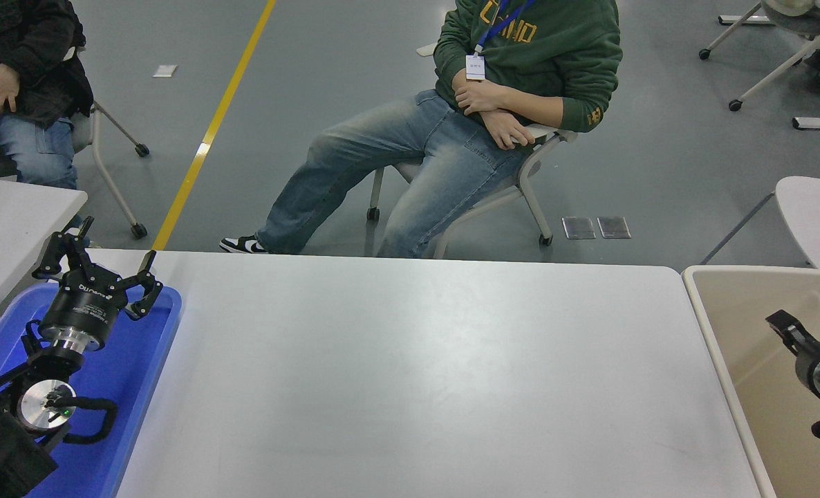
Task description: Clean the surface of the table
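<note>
The table surface [410, 373] is a wide, plain white-grey top with nothing lying on it. My right gripper [785, 326] hangs over the beige bin [742, 297] at the right edge, open, with nothing showing between its fingers; only one black finger is in view. My left gripper [102, 261] is parked over the blue tray [140, 366] at the lower left, with its fingers spread open and empty.
A person in a green hoodie [534, 62] sits on a chair just beyond the table's far edge. Another person [16, 104] sits at the top left. Smaller white tables stand at the far left [9, 221] and far right [818, 214].
</note>
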Action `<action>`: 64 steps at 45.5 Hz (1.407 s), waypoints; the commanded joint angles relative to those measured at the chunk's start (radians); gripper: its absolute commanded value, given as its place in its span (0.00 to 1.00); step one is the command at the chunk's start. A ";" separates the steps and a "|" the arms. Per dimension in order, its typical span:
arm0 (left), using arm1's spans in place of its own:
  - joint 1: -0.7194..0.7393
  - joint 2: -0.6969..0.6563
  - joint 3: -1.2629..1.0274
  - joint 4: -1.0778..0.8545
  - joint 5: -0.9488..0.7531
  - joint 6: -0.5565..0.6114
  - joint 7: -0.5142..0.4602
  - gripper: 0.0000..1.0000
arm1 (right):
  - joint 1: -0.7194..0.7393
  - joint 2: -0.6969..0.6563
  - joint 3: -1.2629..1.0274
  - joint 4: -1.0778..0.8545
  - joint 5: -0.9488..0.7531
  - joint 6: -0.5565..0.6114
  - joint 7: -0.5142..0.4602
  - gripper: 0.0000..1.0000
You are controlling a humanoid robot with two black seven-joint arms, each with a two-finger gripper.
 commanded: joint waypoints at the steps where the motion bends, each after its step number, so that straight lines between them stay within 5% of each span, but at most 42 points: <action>1: 0.000 0.000 0.000 0.000 0.000 0.000 -0.001 1.00 | 0.034 -0.114 0.080 0.203 0.094 -0.002 0.005 1.00; 21: 0.000 0.000 0.000 0.000 0.000 0.000 -0.001 1.00 | 0.040 -0.168 0.358 0.678 0.099 0.003 0.008 1.00; 64: 0.000 0.000 0.000 0.000 0.000 0.000 -0.001 1.00 | -0.092 0.399 0.803 0.621 0.099 -0.008 0.183 1.00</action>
